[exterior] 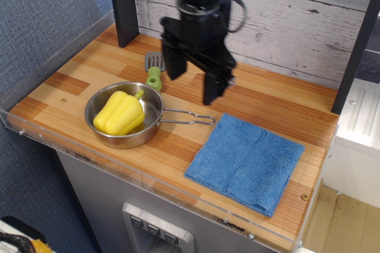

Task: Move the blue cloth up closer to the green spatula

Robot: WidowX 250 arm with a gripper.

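- Pan [123,116]: steel, round, standing at the left of the wooden desk [261,95]; its thin wire handle [189,119] reaches right, its tip just short of the cloth's upper left corner.
- Pepper [119,113]: yellow, lying inside the pan's bowl with its short stem turned toward the back right.
- Spatula [154,70]: light-green handle nearest the pan's rear rim, grey slotted blade pointing toward the back wall; it lies flat on the desk, just beside the pan and partly screened by the arm.
- End effector [194,85]: black, hanging above the desk between the spatula and the cloth, tilted; its two fingers [214,84] are spread apart with bare wood showing between them, and nothing is held. The left finger stands close to the spatula in this view; whether either tip touches the desk cannot be told.
- Cloth [246,162]: blue, roughly square, spread flat at the front right of the desk with faint fold creases; one corner lies near the front edge. It rests well apart from the spatula, with the pan's handle and open wood between them.
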